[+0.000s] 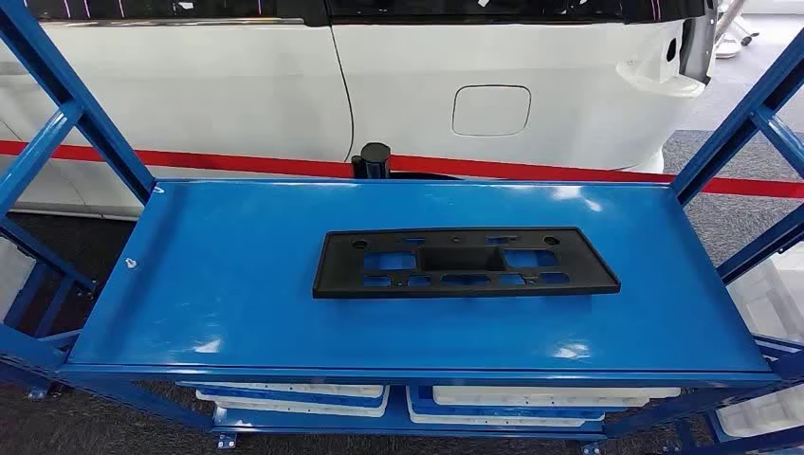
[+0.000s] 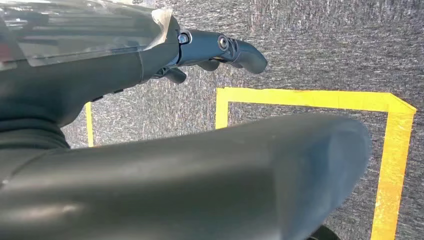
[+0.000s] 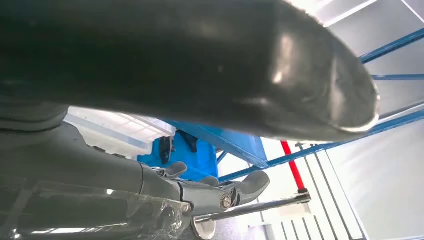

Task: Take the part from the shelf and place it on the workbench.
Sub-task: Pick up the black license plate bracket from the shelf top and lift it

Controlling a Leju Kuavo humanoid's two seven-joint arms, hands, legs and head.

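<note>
- A flat black plastic part, a long rectangular plate with cut-out windows (image 1: 465,263), lay on the top deck of a blue metal shelf (image 1: 237,284), near the middle of the deck and a little toward its right end.
- The plate lay flat, its long sides roughly parallel to the deck's front edge, with nothing touching it.
- Bare blue deck ran all round it: a broad stretch toward the left edge, a narrower one toward the right edge, and open strips along the front and back edges.
- Slanted blue frame struts rose from the deck's left and right ends, bounding the room at both sides.
- White trays (image 1: 550,398) sat on a lower level beneath the front edge.
- Behind the back edge stood a white car body (image 1: 427,85) with a red barrier belt strung in front of it.
- The left hand (image 2: 220,50) hung over grey carpet marked with yellow tape (image 2: 395,150), its fingers extended and holding nothing.
- The right hand (image 3: 220,192) hung beside the blue frame, fingers loosely apart, grasping nothing.
</note>
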